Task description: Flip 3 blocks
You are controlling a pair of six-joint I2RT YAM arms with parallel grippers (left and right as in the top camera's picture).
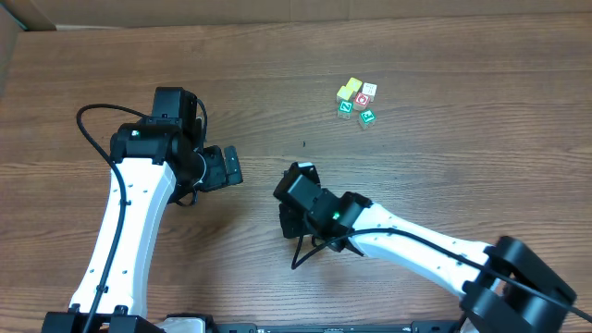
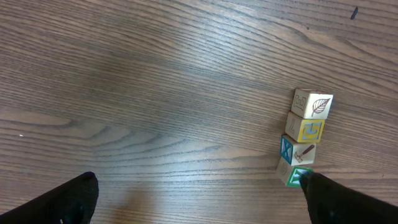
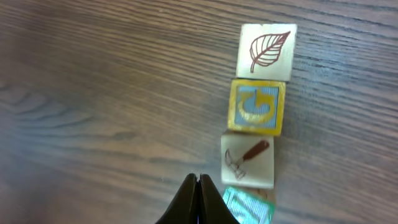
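In the overhead view the blocks (image 1: 356, 102) sit in a tight cluster toward the far edge, apart from both arms. My left gripper (image 1: 231, 166) points down and my right gripper (image 1: 298, 171) is at the table's middle. The left wrist view shows a row of blocks: leaf (image 2: 313, 104), yellow-blue (image 2: 305, 129), hammer (image 2: 298, 150), green (image 2: 292, 174). My left gripper (image 2: 199, 180) is open, and it hovers well above the table. In the right wrist view my gripper (image 3: 198, 179) is shut on nothing, just left of the hammer block (image 3: 249, 160) and green block (image 3: 249, 206).
A red-faced cube (image 1: 363, 99) sits inside the cluster. The brown wooden table (image 1: 444, 55) runs in all directions, with a cardboard wall along the far edge. A black cable (image 1: 92, 139) loops beside my left arm.
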